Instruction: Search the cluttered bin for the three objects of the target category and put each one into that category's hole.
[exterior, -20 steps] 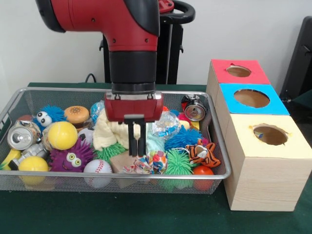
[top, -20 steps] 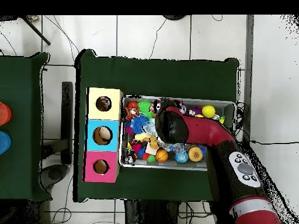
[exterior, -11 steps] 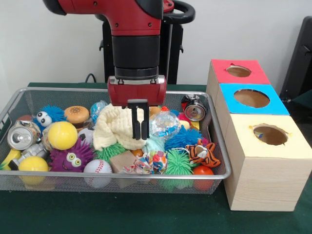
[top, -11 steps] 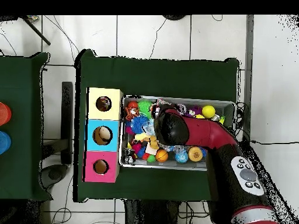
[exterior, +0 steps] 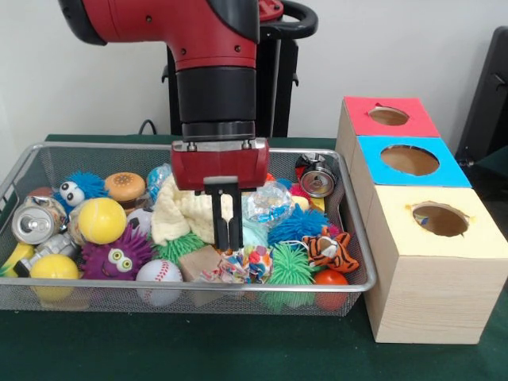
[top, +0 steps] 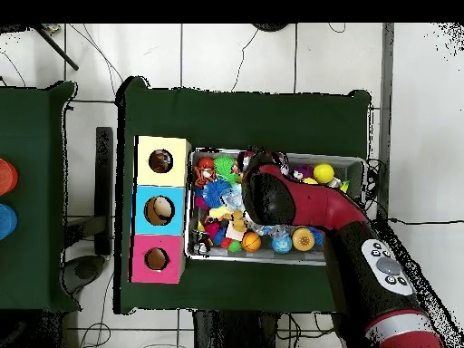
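Bin [exterior: 359,238] packed w/ toys, no gaps; box holes [exterior: 409,159] unobstructed above

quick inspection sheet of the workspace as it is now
surface: green cloth on the table
job's things: wire bin full of toys; box with red, blue and yellow holes
clutter: baseball, can, tiger, cream cloth, spiky balls
grippers: gripper just above the toys in the bin, fingers close together, nothing seen held
cables: wires on the floor
surroundings: second green table beside, tiled floor
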Available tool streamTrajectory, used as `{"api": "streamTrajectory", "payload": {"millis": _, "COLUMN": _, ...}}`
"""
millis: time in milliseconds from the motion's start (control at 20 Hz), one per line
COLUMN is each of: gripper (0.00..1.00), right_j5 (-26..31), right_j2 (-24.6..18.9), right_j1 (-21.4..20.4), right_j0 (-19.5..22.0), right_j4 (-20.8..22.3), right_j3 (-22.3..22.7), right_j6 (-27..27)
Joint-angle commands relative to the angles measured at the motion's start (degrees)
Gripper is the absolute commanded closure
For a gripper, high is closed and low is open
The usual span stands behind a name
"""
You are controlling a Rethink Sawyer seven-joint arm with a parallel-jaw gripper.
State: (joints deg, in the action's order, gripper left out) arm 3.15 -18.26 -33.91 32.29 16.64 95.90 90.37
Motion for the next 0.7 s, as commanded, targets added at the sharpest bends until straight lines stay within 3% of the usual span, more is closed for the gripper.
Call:
{"api": "streamTrajectory", "payload": {"millis": 50, "gripper": 0.00, "right_j5": -2.42, "right_j2": -2.92, "right_j1": 3.20, "right_j0": 0.37, "right_j4": 3.28, "right_j3": -0.52, "right_j6": 5.06}}
{"api": "streamTrajectory", "payload": {"millis": 500, "gripper": 0.00, "right_j5": -1.08, "right_j2": -2.48, "right_j1": 2.89, "right_j0": -0.45, "right_j4": 1.90, "right_j3": -0.41, "right_j6": 5.86}}
{"api": "streamTrajectory", "payload": {"millis": 700, "gripper": 0.00, "right_j5": 3.67, "right_j2": -0.71, "right_j1": 2.00, "right_j0": -1.52, "right_j4": 0.79, "right_j3": 0.09, "right_j6": 5.18}}
